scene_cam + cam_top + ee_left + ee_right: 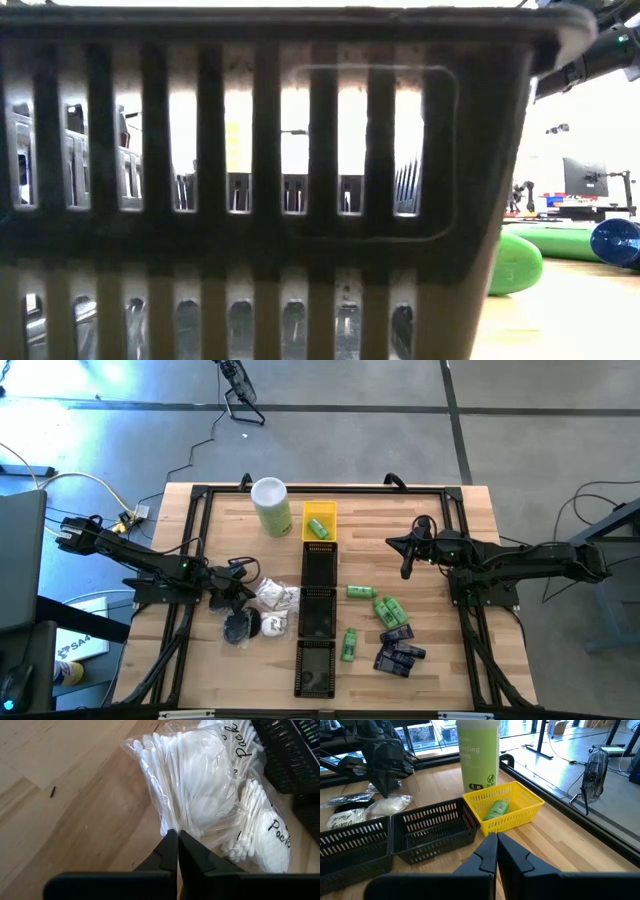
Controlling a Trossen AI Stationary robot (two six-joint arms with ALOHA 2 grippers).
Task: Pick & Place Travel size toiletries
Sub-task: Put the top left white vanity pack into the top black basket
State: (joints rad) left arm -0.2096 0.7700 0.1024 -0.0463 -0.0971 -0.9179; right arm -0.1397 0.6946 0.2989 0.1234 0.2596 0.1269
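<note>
Left gripper (177, 836) is pressed together on the edge of a clear swab pack (200, 785), seemingly pinching its wrap. Right gripper (496, 840), closed and empty, hovers before the yellow tray (520, 807) holding a green bottle (496, 810).

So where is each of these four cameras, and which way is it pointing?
High view: above the table, looking straight down; both arms show, with the green bottles.
Low view: at table height, blocked by a black slotted tray; an arm shows at top right.
Left wrist view: on the left arm, facing clear-wrapped cotton swab packs; left gripper shut on the wrapper.
Right wrist view: on the right arm, facing the yellow tray; right gripper shut, empty.
Shared: the yellow tray shows from above too.
</note>
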